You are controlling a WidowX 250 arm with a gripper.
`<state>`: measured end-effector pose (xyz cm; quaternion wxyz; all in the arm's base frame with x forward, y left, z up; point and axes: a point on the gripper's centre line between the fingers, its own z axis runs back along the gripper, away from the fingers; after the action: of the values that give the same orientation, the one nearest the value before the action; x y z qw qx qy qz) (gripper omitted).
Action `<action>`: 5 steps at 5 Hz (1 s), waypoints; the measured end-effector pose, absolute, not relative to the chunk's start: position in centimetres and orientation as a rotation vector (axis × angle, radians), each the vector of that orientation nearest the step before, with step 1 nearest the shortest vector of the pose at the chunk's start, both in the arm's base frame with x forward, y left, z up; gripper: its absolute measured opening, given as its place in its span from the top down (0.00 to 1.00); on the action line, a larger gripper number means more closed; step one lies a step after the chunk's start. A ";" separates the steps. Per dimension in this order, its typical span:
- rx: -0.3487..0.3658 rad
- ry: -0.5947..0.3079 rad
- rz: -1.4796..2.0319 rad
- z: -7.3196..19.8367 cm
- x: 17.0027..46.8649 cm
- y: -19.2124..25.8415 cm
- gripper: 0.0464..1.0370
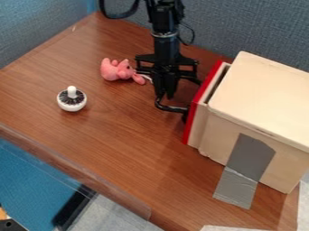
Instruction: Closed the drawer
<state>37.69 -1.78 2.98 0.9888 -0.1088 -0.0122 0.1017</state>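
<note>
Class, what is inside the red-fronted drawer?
A dark gap shows behind the red front; the wooden box's top covers the rest, so any contents cannot be seen.

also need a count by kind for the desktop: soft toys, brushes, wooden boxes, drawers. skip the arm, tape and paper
Soft toy, pink: 1
Brush, round and white: 1
Wooden box: 1
Drawer, red-fronted, in that box: 1
Total: 4
</note>
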 end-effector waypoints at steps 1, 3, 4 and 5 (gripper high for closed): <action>-0.236 -0.015 0.175 3.0 37.6 -4.1 0.89; -0.229 -0.007 0.179 3.0 37.4 -4.4 0.85; -0.192 -0.038 0.184 4.8 37.1 -4.4 0.61; -0.162 -0.132 0.162 9.1 36.6 -3.9 0.30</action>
<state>36.61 -3.85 9.10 0.9912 -0.0810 -0.0657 0.0810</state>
